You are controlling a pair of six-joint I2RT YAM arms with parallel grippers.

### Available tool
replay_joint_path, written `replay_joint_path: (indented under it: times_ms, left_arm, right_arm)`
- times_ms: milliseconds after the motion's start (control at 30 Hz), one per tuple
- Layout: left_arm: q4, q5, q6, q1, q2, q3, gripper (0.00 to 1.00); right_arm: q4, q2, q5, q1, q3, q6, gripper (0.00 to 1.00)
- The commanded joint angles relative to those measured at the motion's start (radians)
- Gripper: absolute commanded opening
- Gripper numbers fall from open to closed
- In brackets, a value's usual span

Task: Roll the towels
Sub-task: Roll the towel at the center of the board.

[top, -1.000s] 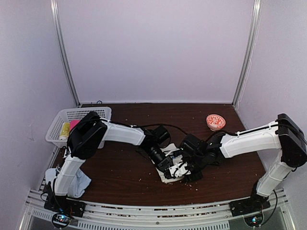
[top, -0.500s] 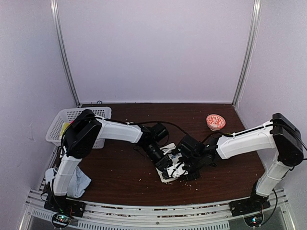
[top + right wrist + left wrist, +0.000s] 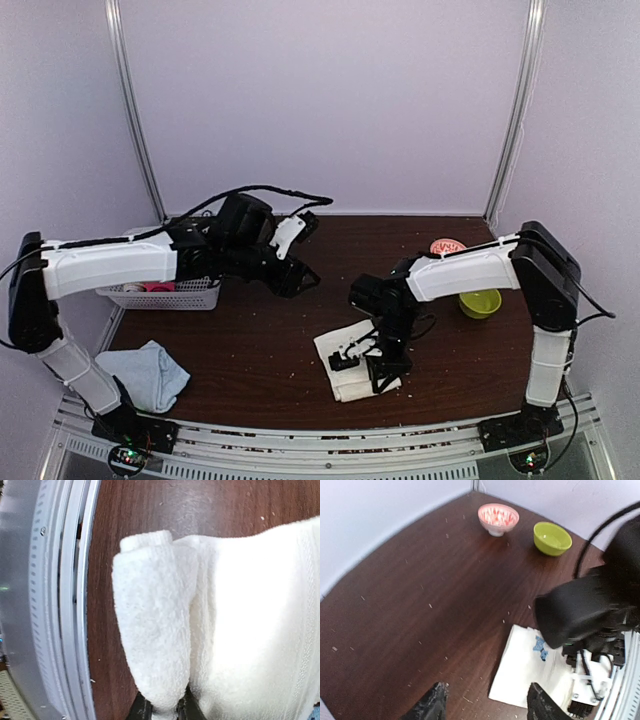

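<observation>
cream towel [image 3: 342, 376] part-rolled at centre; blue towel [image 3: 150, 372] crumpled front-left

We see that the left gripper [image 3: 487, 706] has let go of the cream-white towel [image 3: 350, 385] and its jaws now stand apart. Its arm has swung up and back to the left, out over the basket [image 3: 165, 295]. That uncovers more of the pale blue towel [image 3: 150, 372] at the near left corner of the tabletop. The right gripper [image 3: 164, 711] has closed and now pinches the cream-white towel's rolled end by itself. The right arm has shifted too, and we can now see a green bowl [image 3: 480, 302] beside it.
</observation>
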Motion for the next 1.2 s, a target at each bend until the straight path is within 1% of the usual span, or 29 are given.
replay_joint_path:
  times_ms: [0, 67, 133, 200, 267, 333, 500, 733, 833, 900, 967, 1067, 1167]
  left_arm:
    - [0.240, -0.303, 0.160, -0.158, -0.143, -0.100, 0.58]
    - [0.247, -0.349, 0.237, -0.242, -0.166, -0.112, 0.58]
    - [0.238, -0.352, 0.299, -0.321, -0.159, -0.108, 0.56]
    - [0.192, -0.318, 0.337, -0.387, -0.114, -0.077, 0.54]
    - [0.112, -0.281, 0.361, -0.417, -0.050, -0.031, 0.50]
    - [0.042, -0.249, 0.380, -0.432, 0.022, 0.003, 0.48]
    - [-0.047, -0.202, 0.396, -0.448, 0.190, 0.087, 0.50]
    - [-0.054, -0.167, 0.445, -0.453, 0.333, 0.109, 0.51]
    - [-0.028, -0.226, 0.440, -0.453, 0.386, 0.114, 0.51]
    - [0.008, -0.258, 0.444, -0.452, 0.402, 0.105, 0.47]
    - [0.037, -0.255, 0.448, -0.453, 0.409, 0.105, 0.43]
    - [0.027, -0.259, 0.453, -0.453, 0.446, 0.126, 0.34]
    - [0.003, -0.270, 0.453, -0.453, 0.476, 0.148, 0.19]
  right_arm:
    - [-0.255, 0.201, -0.121, -0.097, 0.130, 0.037, 0.01]
    - [-0.321, 0.291, -0.131, -0.135, 0.213, 0.063, 0.00]
    - [-0.361, 0.379, -0.129, -0.166, 0.293, 0.090, 0.00]
    - [-0.395, 0.455, -0.136, -0.187, 0.373, 0.103, 0.00]
    - [-0.396, 0.497, -0.136, -0.201, 0.404, 0.118, 0.00]
    - [-0.396, 0.521, -0.129, -0.206, 0.417, 0.118, 0.00]
    - [-0.395, 0.529, -0.132, -0.206, 0.421, 0.113, 0.00]
    - [-0.391, 0.528, -0.138, -0.207, 0.414, 0.107, 0.00]
    - [-0.392, 0.532, -0.149, -0.207, 0.419, 0.104, 0.00]
    - [-0.389, 0.534, -0.149, -0.207, 0.419, 0.103, 0.00]
    - [-0.388, 0.532, -0.152, -0.207, 0.418, 0.103, 0.00]
    - [-0.392, 0.522, -0.161, -0.207, 0.416, 0.099, 0.00]
    - [-0.392, 0.504, -0.168, -0.207, 0.418, 0.095, 0.00]
